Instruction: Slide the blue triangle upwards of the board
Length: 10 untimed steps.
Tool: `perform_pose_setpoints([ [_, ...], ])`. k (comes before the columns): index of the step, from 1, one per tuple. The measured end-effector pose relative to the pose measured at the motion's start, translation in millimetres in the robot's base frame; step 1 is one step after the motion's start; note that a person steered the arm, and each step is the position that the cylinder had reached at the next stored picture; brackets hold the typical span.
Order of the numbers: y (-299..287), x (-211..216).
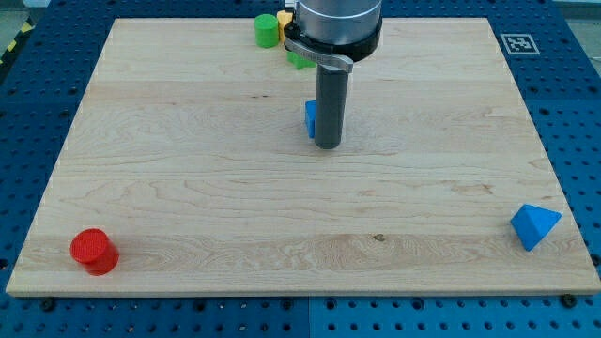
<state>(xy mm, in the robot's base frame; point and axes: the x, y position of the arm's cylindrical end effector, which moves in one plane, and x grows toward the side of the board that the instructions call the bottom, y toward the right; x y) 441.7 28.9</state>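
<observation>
The blue triangle (534,226) lies near the lower right corner of the wooden board (188,188). My tip (327,145) is down on the board near its upper middle, far to the upper left of the blue triangle. A second blue block (309,118) stands right against the rod's left side, mostly hidden by it, so its shape cannot be made out.
A red cylinder (94,251) stands at the lower left corner. A green cylinder (268,30), a yellow block (285,21) and another green block (299,60) cluster at the top edge, partly hidden by the arm. A marker tag (517,43) is at the upper right.
</observation>
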Motion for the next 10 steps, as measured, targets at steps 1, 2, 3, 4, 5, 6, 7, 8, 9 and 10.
perform_pose_setpoints([
  [1,22.0,13.2],
  [2,73.8,50.6],
  [3,126.0,102.5],
  [4,162.9,159.2],
  [5,191.0,176.7],
  [6,243.2,175.4],
  [7,302.9,173.1],
  [8,304.9,175.3],
  [9,295.5,175.1],
  [10,281.4,174.3],
])
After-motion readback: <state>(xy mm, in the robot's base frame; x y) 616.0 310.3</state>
